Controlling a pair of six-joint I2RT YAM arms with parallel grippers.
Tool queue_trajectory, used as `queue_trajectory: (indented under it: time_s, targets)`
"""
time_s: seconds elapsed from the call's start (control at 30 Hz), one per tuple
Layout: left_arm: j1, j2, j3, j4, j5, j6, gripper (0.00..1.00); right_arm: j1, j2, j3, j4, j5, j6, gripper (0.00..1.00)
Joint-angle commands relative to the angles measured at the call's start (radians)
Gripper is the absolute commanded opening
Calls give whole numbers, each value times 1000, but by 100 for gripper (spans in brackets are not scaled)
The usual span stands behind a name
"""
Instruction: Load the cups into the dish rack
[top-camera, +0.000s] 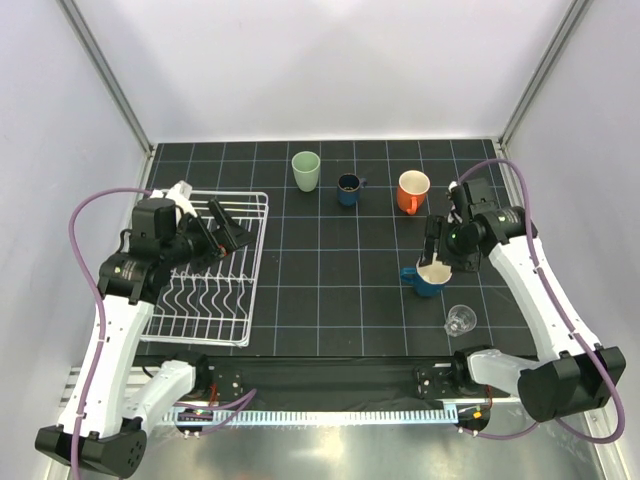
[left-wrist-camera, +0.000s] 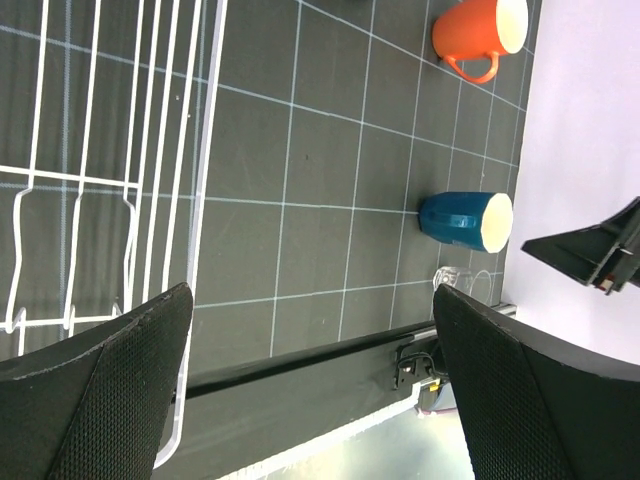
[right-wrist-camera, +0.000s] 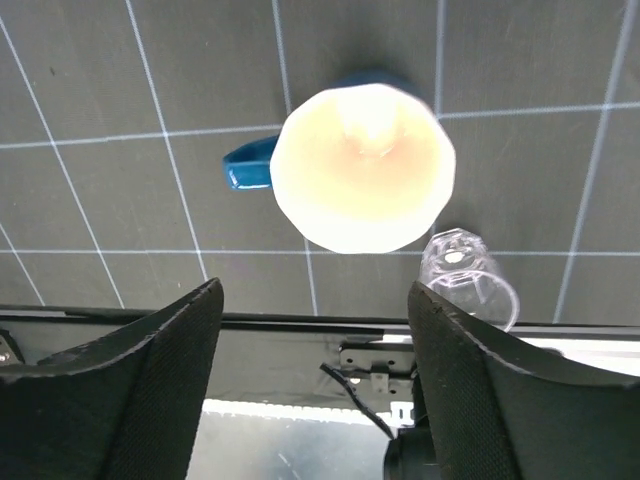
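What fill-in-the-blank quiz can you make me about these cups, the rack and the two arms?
The right fingers hang over the ___ mug beside the clear glass. The number of cups in the dish rack is ___. The tumbler is pale ___.
Missing words: blue; zero; green.

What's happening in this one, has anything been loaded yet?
Nothing is loaded: no cup shows in the rack. The right gripper hangs open right above the blue mug, fingers to either side and not gripping it. The left gripper is open and empty over the rack's edge. The tumbler, small dark mug, orange mug and glass all sit on the table.
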Motion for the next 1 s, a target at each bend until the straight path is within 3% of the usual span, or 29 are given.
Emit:
queue_trajectory:
  time_s: [0.0, 0.3, 0.4, 0.77, 0.97]
  targets:
    - [3, -4, 5, 5, 38, 24, 100, 34, -12, -23, 46, 13, 45, 74]
    - [2, 8, 22, -8, 21, 25, 100, 48, 73, -8, 98, 160, 302, 73]
    - [2, 14, 30, -19, 4, 28, 94, 48, 110, -2, 83, 204, 411, 72]
    - [2, 6, 35, -28, -7, 53, 90, 49, 224, 20, 123, 250, 518, 67]
    - [-9, 0, 44, -44, -30, 79, 90, 49, 290, 3, 146, 233, 556, 57]
